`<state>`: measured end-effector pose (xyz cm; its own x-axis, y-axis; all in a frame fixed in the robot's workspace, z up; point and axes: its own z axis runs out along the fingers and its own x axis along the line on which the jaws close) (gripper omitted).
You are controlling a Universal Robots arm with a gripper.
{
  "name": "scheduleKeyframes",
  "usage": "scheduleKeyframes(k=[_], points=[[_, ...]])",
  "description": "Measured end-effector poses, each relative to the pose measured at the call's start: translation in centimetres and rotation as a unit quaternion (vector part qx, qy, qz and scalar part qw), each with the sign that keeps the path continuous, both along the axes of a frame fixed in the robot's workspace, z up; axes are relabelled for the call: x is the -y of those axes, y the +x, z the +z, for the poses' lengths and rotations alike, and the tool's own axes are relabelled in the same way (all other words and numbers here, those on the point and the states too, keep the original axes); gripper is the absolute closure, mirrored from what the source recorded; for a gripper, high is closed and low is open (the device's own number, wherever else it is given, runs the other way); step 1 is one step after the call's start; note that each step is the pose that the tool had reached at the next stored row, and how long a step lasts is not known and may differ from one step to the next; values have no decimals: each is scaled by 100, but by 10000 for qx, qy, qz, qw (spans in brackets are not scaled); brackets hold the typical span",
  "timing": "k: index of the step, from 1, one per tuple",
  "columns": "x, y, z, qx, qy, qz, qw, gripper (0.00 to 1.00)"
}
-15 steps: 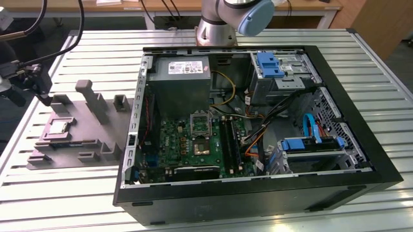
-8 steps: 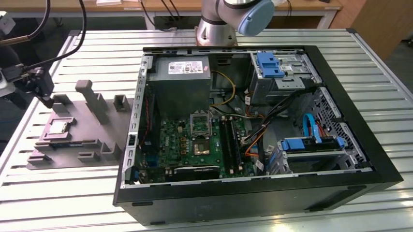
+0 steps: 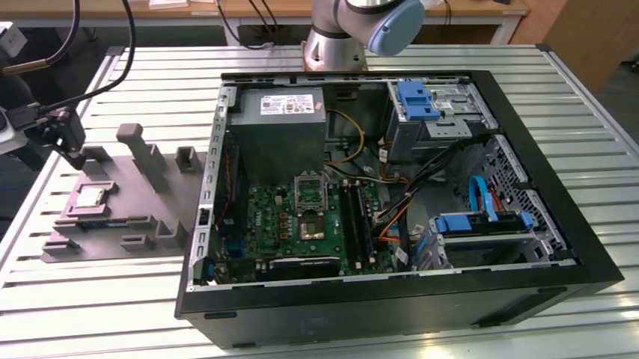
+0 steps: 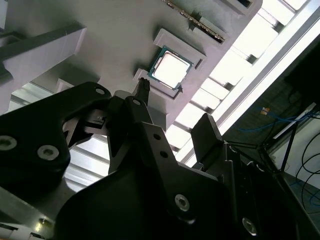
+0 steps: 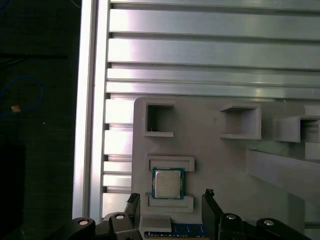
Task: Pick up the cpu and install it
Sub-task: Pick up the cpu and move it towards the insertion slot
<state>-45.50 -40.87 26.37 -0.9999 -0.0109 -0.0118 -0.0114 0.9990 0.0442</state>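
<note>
The cpu (image 3: 92,196) is a small silvery square chip lying flat in a recess of the grey moulded tray (image 3: 140,213) at the exterior view's left. My gripper (image 3: 73,155) hangs just above the tray, a little beyond the chip, and it is open with nothing between its fingers. In the first wrist view the cpu (image 5: 167,182) sits below my gripper (image 5: 170,196), between the two dark fingertips (image 5: 132,198). The second wrist view has the cpu (image 4: 170,69) past my gripper (image 4: 175,107). The dark silver-framed socket (image 3: 310,193) sits on the green board inside the open computer case (image 3: 399,299).
Upright posts (image 3: 150,153) and small blocks rise from the tray close to my gripper. Inside the case are a grey metal box (image 3: 289,112), blue drive brackets (image 3: 417,101) and loose cables (image 3: 399,202). The slatted metal table (image 5: 210,50) has a long edge (image 5: 90,100) beside the tray.
</note>
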Motion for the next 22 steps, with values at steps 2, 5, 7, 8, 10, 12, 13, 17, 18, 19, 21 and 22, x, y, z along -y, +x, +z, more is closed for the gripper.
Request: scheduleKeyframes(k=[2, 5, 7, 8, 10, 12, 13, 17, 18, 19, 21, 22], points=[[0, 0, 0, 0, 0, 0, 10000, 40], [0, 0, 0, 0, 0, 0, 10000, 40], [0, 0, -1, 0, 0, 0, 10000, 40], [0, 0, -1, 0, 0, 0, 10000, 40], [0, 0, -2, 0, 0, 0, 10000, 40], [0, 1, -15, 3, 1, 0, 10000, 40], [0, 0, -29, 1, 0, 0, 10000, 40], [8, 0, -95, 0, -1, -1, 10000, 40], [8, 0, -110, -1, -1, -3, 10000, 40], [8, 0, -124, -1, -1, -8, 10000, 40], [8, 0, -146, -1, -1, -16, 10000, 40], [8, 0, -155, -1, -1, -18, 10000, 40]])
